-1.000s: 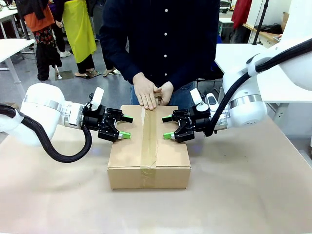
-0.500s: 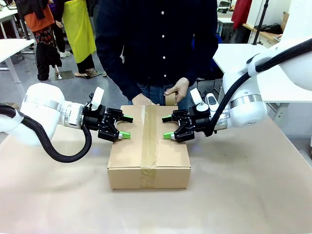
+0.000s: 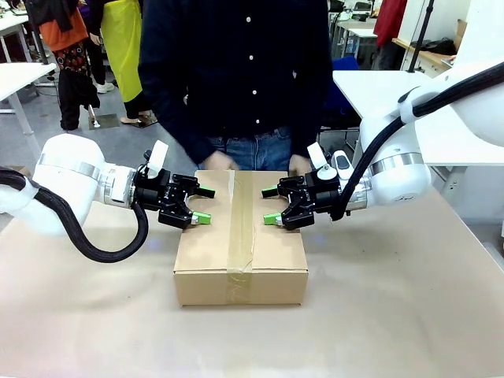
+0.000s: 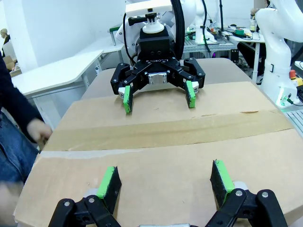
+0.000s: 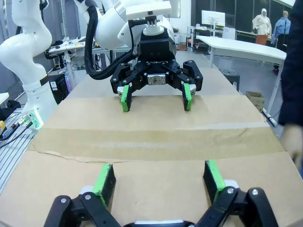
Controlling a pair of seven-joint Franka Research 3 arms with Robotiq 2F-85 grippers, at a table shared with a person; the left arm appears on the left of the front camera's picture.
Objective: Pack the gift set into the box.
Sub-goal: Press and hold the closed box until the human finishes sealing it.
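Observation:
The box (image 3: 240, 244) sits shut in the middle of the table, a strip of brown tape (image 3: 240, 228) running down its top seam. The gift set is hidden from view. My left gripper (image 3: 206, 205) is open over the box's left top flap, fingers pointing inward. My right gripper (image 3: 268, 205) is open over the right flap, facing it across the tape. The left wrist view shows my left gripper (image 4: 165, 182) low over the box (image 4: 156, 156), with the right gripper (image 4: 157, 97) opposite. The right wrist view mirrors this: right gripper (image 5: 158, 182), box (image 5: 151, 165), left gripper (image 5: 155, 98). Nothing is between either pair of fingers.
A person stands at the far edge, with one hand (image 3: 216, 161) and the other hand (image 3: 299, 165) blurred just behind the box. The brown-covered table (image 3: 394, 315) has free room in front and on both sides. White tables stand behind.
The person's hands have lifted off the tape at the box's far edge and drawn apart and back. Both arms and the box have stayed still.

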